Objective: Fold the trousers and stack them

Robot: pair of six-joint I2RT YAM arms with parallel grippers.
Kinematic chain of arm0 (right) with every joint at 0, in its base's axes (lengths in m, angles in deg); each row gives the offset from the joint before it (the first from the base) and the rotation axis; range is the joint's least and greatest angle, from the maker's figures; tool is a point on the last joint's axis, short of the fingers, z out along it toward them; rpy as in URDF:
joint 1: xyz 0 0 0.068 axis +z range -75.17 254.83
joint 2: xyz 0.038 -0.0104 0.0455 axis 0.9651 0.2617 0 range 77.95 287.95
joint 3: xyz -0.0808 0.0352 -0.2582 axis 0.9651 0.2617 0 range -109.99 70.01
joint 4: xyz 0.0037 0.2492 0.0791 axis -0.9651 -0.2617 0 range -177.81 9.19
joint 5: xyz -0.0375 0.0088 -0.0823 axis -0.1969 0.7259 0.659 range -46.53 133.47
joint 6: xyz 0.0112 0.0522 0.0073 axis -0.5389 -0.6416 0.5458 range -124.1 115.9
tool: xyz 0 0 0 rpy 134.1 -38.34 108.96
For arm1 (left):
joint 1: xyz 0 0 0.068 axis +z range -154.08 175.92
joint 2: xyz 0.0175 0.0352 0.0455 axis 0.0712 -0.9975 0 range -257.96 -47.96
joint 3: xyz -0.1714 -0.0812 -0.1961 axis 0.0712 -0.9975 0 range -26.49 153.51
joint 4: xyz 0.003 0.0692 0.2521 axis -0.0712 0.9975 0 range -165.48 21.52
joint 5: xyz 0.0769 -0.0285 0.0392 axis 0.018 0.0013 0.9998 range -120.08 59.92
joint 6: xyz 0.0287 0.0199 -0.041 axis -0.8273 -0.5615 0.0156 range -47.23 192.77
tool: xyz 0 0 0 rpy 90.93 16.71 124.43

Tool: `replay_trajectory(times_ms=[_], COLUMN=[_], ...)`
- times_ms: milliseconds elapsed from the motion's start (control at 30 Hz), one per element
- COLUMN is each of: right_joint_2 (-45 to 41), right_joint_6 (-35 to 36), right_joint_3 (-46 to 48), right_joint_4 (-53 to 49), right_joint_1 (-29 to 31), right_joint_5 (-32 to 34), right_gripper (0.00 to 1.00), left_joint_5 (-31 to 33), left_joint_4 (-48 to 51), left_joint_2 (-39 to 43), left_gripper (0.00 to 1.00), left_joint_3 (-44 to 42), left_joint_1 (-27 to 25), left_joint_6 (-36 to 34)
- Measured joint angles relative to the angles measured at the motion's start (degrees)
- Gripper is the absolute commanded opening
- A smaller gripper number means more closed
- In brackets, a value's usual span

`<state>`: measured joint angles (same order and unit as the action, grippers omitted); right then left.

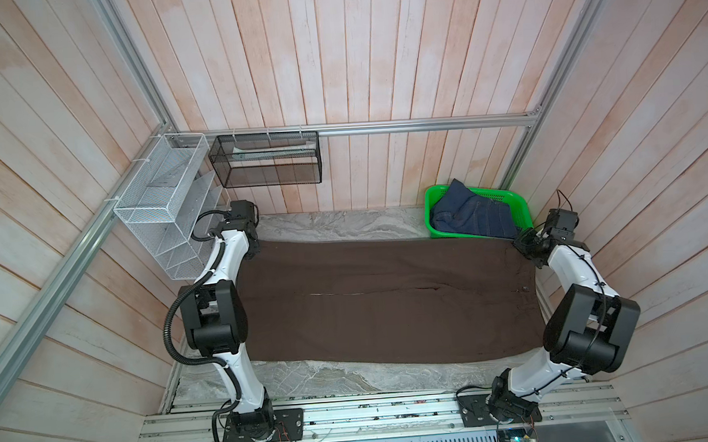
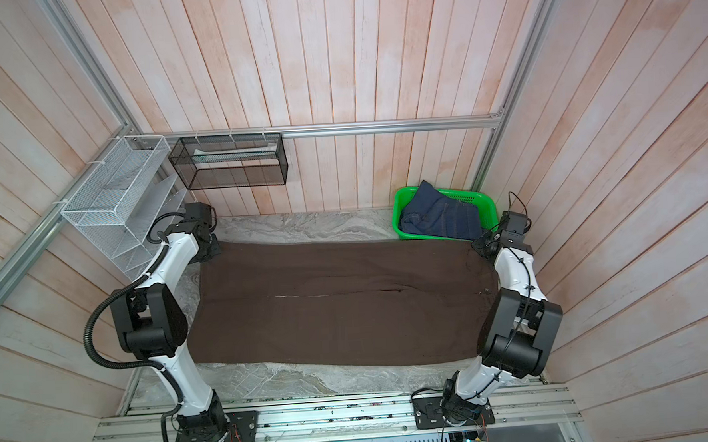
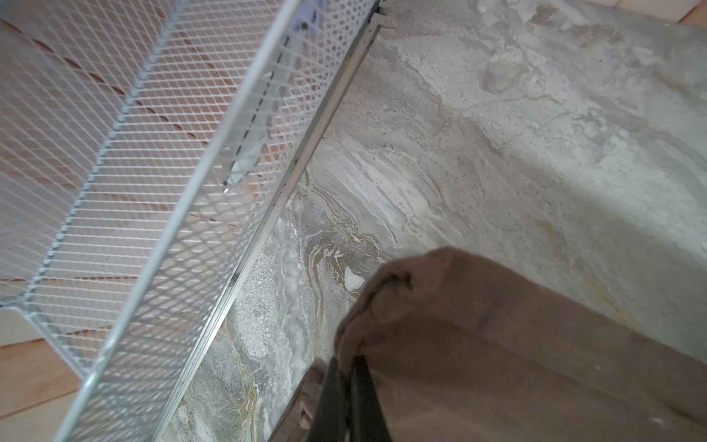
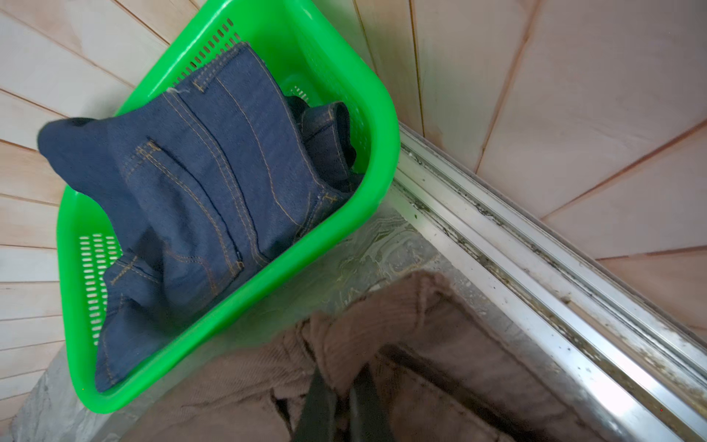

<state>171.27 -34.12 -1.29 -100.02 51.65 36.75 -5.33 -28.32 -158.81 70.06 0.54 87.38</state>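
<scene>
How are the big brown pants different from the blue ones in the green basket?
The brown trousers lie spread flat on the table; the jeans sit crumpled in the green basket. The brown trousers are plain; the jeans are blue with tan stitching. Both are cloth pants.

The dark brown trousers (image 1: 389, 299) lie spread flat lengthwise, waist button at the right end.
</scene>
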Motion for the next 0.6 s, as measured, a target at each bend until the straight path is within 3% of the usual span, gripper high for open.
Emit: replay_trajectory(times_ms=[367, 600], right_joint_2=[-4.98, 6.97], right_joint_6=[-2.56, -4.0], right_joint_3=[6.71, -4.83], right_joint_4=[7.69, 7.96], right_joint_1=[0.0, 1.31], right_joint_5=[-0.94, -1.6], right_gripper=[0.02, 0.12], left_joint_5=[-0.07, -0.79], left_joint_4=[-0.63, 0.37], left_joint_2=[0.35, -8.63], left_gripper=[0.0, 0.0], left_joint_3=[-0.42, 11.85], left_joint_1=[1.31, 1.31], left_joint_6=[-0.02, -0.04])
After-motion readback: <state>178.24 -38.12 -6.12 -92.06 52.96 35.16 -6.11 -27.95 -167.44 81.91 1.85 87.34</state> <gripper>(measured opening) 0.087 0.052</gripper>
